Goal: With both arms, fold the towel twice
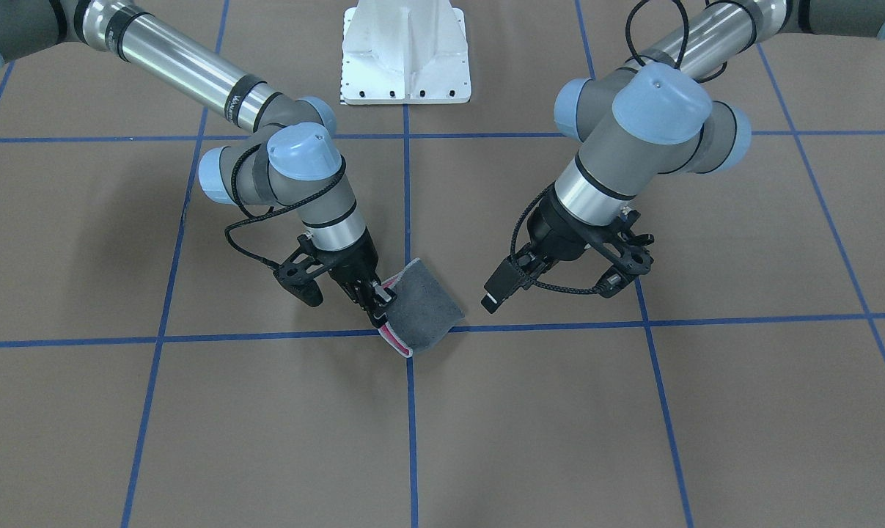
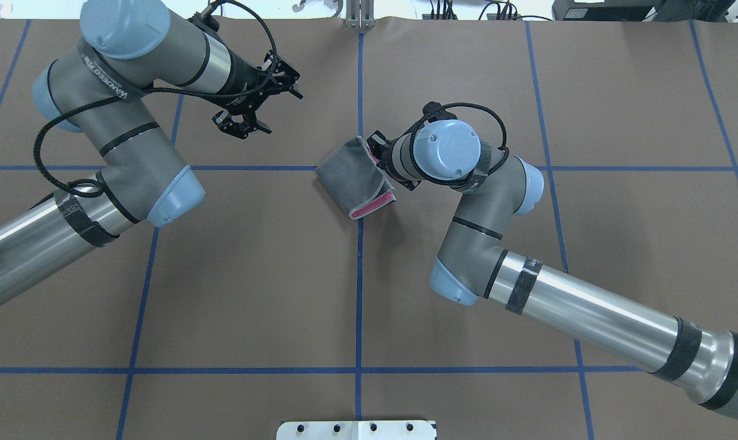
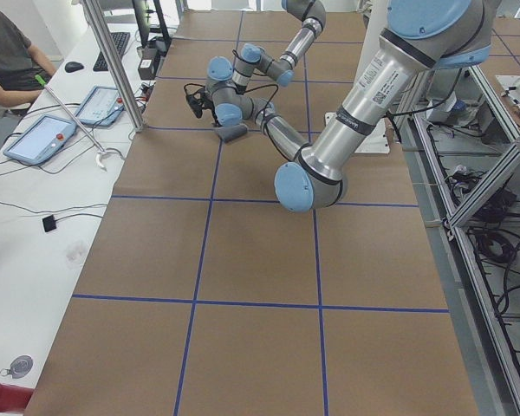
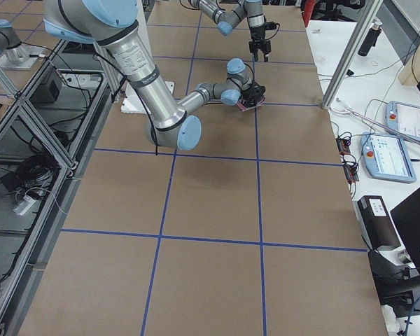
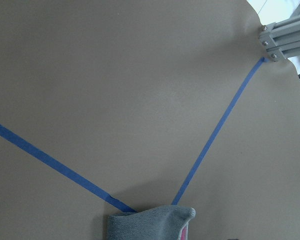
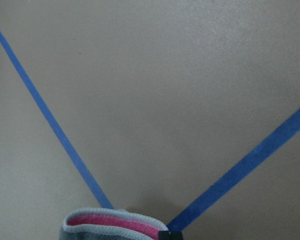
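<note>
Towel (image 1: 427,312): lies over the tape cross (image 1: 486,327), folded into a small packet. Dark grey faces out, and pink shows only along the open edge, on the robot's right of the cross.
Right gripper (image 1: 378,304): low at that open edge, just right of the cross. Its jaws look pinched onto the edge layers.
Left gripper (image 2: 241,125): raised and well off to the left of the cross, on the side away from the robot. Its jaws are spread and hold nothing.
Base (image 1: 405,59): beyond the cross on the robot's side, well apart from the towel.
Step in hand: probably settling the last fold, with the held edge not yet let go.
Doing it well: lower the edge until it sits flush on the layer beneath. Then part the jaws fully and lift straight up, not sideways.
Risk: terry cloth may cling to a finger, so a slanted retreat could drag the top layer and reopen the fold.
</note>
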Tool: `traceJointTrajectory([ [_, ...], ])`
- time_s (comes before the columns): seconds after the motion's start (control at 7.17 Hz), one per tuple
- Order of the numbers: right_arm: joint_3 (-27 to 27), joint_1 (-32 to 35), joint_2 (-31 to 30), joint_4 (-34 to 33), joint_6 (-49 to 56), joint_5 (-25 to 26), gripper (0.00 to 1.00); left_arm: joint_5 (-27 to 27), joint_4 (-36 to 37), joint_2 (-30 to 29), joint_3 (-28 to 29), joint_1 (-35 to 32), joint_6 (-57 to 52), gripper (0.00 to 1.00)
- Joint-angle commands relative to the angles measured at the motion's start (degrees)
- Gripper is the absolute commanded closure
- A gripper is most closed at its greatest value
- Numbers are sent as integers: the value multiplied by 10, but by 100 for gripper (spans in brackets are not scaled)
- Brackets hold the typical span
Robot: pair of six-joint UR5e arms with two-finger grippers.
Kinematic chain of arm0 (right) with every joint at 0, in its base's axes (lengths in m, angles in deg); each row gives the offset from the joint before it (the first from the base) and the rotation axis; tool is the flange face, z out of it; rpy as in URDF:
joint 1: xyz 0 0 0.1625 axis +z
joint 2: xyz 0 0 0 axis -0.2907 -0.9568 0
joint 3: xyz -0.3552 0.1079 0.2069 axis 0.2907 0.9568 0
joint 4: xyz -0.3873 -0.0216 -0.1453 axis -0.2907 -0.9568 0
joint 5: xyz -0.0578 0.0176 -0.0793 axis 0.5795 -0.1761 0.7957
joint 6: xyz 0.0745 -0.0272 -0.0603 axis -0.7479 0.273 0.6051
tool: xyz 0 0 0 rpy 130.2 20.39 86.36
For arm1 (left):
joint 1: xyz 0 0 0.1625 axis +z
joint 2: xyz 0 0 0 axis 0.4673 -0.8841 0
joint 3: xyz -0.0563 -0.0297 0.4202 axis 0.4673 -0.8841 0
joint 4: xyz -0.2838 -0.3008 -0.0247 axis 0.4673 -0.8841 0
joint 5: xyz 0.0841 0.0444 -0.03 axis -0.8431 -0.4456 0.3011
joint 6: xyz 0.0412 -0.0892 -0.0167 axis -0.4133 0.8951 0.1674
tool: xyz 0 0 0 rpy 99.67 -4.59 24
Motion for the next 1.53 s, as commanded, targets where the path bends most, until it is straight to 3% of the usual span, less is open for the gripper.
traceJointTrajectory([
  [0.0, -28, 1, -7, -21, 0, -3, 100, 0, 0, -1, 1, 0, 0, 15],
  [0.28, -64, -3, -11, -77, 0, -3, 100, 0, 0, -2, 1, 0, 1, 15],
  [0.98, -64, -11, -16, -74, -2, -2, 98, 0, 0, -2, -2, 0, 2, 15],
  [1.12, -64, -10, -17, -74, -2, -2, 44, 0, 0, -2, -2, 0, 2, 15],
  [1.26, -63, -10, -17, -74, -2, -2, 0, 0, 0, -1, 0, 0, 2, 15],
  [1.4, -64, -8, -19, -74, 2, -3, 0, -3, 0, 0, 3, 1, 2, 15],
])
